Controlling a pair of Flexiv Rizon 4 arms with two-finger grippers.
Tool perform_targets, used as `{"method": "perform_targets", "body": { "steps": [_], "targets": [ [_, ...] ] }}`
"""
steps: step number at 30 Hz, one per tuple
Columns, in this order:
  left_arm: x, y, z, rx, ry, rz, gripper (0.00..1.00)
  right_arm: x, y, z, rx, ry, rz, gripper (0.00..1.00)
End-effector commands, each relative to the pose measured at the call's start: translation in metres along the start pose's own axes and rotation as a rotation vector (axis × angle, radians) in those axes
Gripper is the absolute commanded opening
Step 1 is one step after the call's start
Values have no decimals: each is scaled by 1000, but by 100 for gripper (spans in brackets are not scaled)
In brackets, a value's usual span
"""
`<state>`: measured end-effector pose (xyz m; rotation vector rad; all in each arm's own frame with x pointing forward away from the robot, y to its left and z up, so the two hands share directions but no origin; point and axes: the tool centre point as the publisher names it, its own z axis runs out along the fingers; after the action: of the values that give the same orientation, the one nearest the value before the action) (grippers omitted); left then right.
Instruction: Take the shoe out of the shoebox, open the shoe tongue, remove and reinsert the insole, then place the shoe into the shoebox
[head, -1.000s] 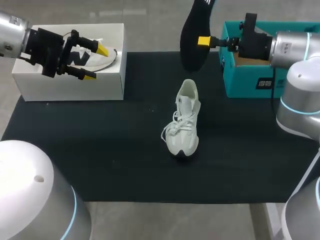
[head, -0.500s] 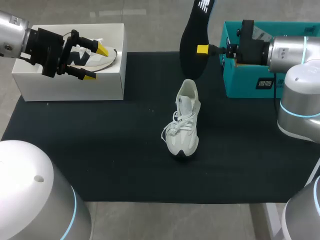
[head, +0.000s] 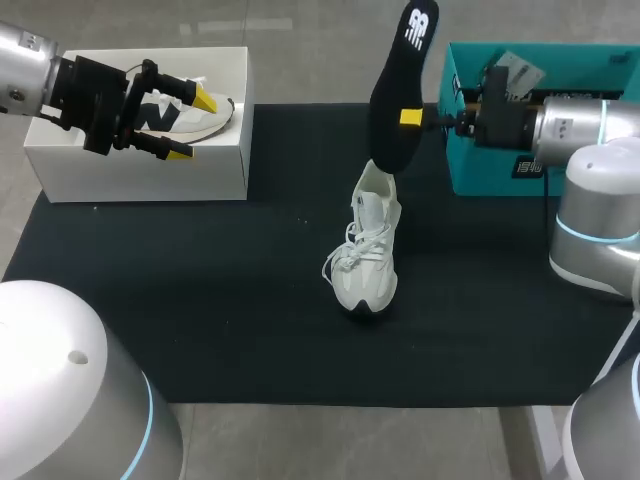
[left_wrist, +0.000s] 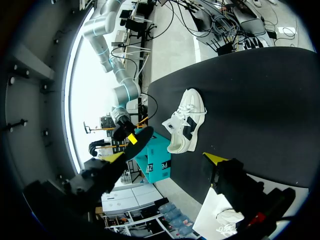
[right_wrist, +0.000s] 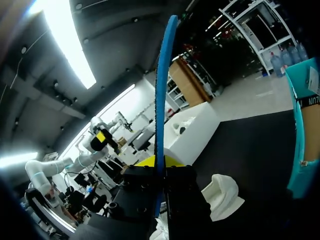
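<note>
A white shoe (head: 365, 250) lies on the black mat (head: 200, 300), toe toward the front; it also shows in the left wrist view (left_wrist: 187, 125) and the right wrist view (right_wrist: 222, 195). My right gripper (head: 412, 117) is shut on a black insole (head: 400, 80), held upright and tilted, its lower end just above the shoe's heel opening. In the right wrist view the insole (right_wrist: 161, 85) is seen edge-on between the fingers of the gripper (right_wrist: 160, 165). My left gripper (head: 185, 125) stands open over the white shoebox (head: 140, 165), holding nothing.
A teal shoebox (head: 480, 160) stands at the mat's back right, behind the right gripper. The white shoebox at the back left holds a second shoe (head: 200, 118). The left wrist view shows the teal box (left_wrist: 155, 160) and a corner of the white box (left_wrist: 215, 220).
The right gripper has turned and lowered the insole, bringing its lower end from behind the shoe to just over the heel. The left arm has not moved.
</note>
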<state>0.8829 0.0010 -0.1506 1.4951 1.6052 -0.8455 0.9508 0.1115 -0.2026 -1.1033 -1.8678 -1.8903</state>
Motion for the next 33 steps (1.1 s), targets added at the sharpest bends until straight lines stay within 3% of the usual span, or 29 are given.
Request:
{"method": "perform_targets", "body": {
  "steps": [1, 10, 27, 33],
  "targets": [
    [0, 1, 0, 3, 4, 1, 100, -17, 1, 11, 17, 15, -11, 0],
    [0, 1, 0, 3, 4, 1, 100, -39, -7, 17, 53, -29, -98, 0],
    [0, 1, 0, 3, 4, 1, 100, -40, -7, 17, 51, -34, -93, 0],
    [0, 1, 0, 3, 4, 1, 100, -43, -10, 42, 29, 4, -146, 0]
  ]
}}
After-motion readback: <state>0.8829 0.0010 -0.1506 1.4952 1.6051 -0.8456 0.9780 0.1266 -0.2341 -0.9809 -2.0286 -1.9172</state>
